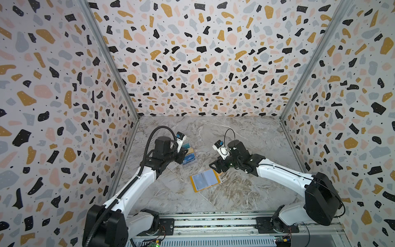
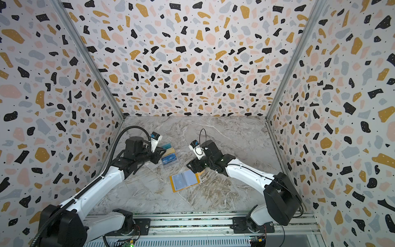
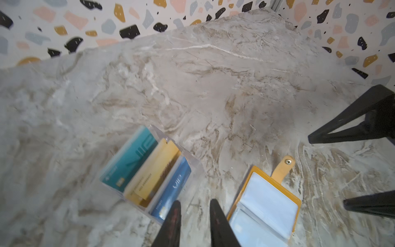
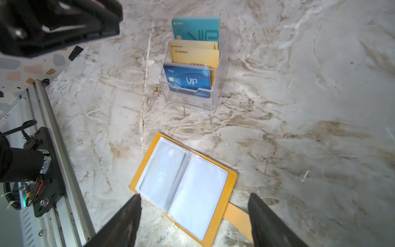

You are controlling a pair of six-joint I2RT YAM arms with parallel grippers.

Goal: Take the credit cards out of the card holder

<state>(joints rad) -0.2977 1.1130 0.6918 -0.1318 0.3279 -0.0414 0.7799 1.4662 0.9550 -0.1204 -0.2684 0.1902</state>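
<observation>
A yellow card holder (image 1: 204, 180) (image 2: 184, 180) lies open and flat on the marble table, its clear sleeves facing up. One sleeve holds a card (image 4: 162, 173) with "VIP" showing faintly through the plastic. Teal (image 4: 195, 28), gold (image 4: 194, 53) and blue (image 4: 187, 79) credit cards stand in a clear acrylic rack (image 1: 189, 157) (image 3: 193, 165) behind the holder. My left gripper (image 3: 195, 203) (image 1: 181, 155) hangs beside the rack, jaws a narrow gap apart and empty. My right gripper (image 4: 195, 195) (image 1: 214, 167) is wide open over the holder's strap edge (image 4: 236, 213), touching nothing.
Terrazzo-patterned walls close in the table on three sides. An aluminium rail (image 1: 213, 222) with both arm bases runs along the front edge. Bare marble (image 1: 245, 139) stretches behind and to the right of the holder.
</observation>
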